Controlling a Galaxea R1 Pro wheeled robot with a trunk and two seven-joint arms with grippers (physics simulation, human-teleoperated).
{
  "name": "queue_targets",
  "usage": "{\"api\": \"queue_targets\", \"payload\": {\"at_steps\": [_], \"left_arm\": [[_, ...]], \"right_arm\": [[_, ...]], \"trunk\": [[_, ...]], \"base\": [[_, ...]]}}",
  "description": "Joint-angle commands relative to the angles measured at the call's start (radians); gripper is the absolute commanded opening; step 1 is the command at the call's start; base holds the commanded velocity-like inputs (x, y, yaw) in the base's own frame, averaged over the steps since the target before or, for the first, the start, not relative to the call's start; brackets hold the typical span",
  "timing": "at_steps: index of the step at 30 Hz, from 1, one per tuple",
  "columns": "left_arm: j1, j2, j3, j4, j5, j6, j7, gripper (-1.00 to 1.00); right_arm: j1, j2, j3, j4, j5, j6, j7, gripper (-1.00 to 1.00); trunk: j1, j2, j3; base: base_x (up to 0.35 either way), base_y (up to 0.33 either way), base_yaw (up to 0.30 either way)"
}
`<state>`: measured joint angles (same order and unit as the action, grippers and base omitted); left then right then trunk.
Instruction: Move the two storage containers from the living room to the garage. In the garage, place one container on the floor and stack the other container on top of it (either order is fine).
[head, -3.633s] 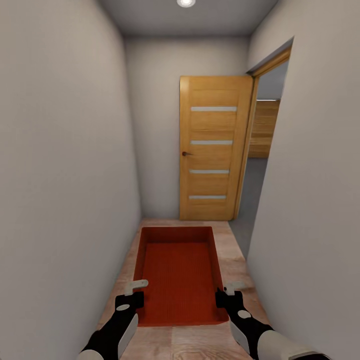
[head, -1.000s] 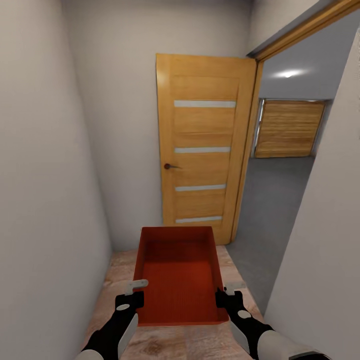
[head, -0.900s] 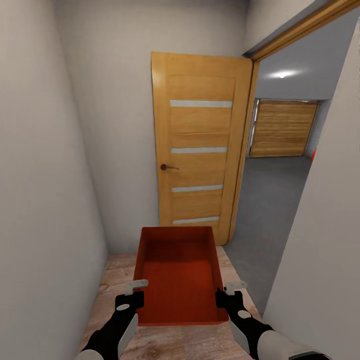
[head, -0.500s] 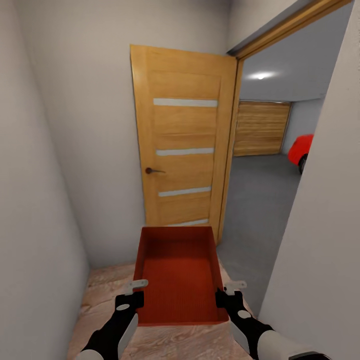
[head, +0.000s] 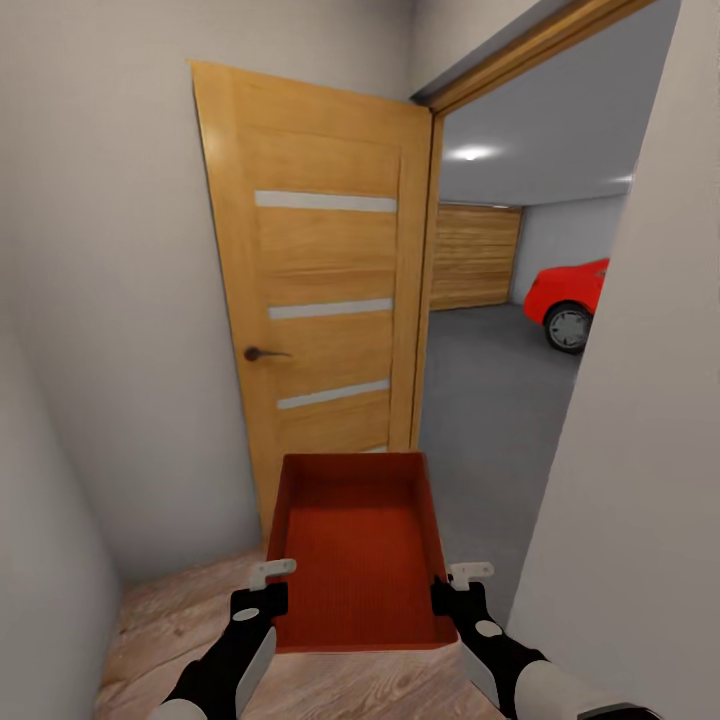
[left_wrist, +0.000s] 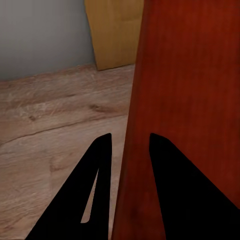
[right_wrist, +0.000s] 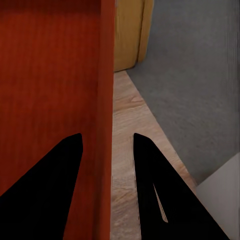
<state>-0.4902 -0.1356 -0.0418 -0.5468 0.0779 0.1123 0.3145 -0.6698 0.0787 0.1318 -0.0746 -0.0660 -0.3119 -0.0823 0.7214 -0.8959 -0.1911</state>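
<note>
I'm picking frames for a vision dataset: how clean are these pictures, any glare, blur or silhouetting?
Head view: evenly lit and sharp, one ceiling light glowing in the garage, door leaning from wide-angle distortion. Both wrist views: fingers are flat black silhouettes, the container wall close and soft.

2 black wrists, pale grey fingertips, white forearm shells, grey oval buttons

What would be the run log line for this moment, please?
stage: carrying | held: storage container | left end effector: clamped on wall | right end effector: clamped on wall | ahead: open door, garage floor, red car
</note>
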Motion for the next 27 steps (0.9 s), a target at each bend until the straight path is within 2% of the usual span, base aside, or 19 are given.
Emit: {"api": "queue_targets", "payload": {"at_steps": [1,27], "left_arm": [[-0.001,0.004,0.020,-0.052,0.003,0.006,0.006,-1.00],[-0.001,0.004,0.020,-0.053,0.003,0.006,0.006,-1.00]], "right_arm": [[-0.001,-0.001,-0.001,0.002,0.006,0.001,-0.002,-1.00],[-0.001,-0.002,-0.001,0.002,0.006,0.001,-0.002,-1.00]], "trunk": [[0.001,-0.001,-0.002],[0.001,-0.001,-0.002]], "base": [[0.313,0.122,-0.283],[0.309,0.162,-0.283]]}}
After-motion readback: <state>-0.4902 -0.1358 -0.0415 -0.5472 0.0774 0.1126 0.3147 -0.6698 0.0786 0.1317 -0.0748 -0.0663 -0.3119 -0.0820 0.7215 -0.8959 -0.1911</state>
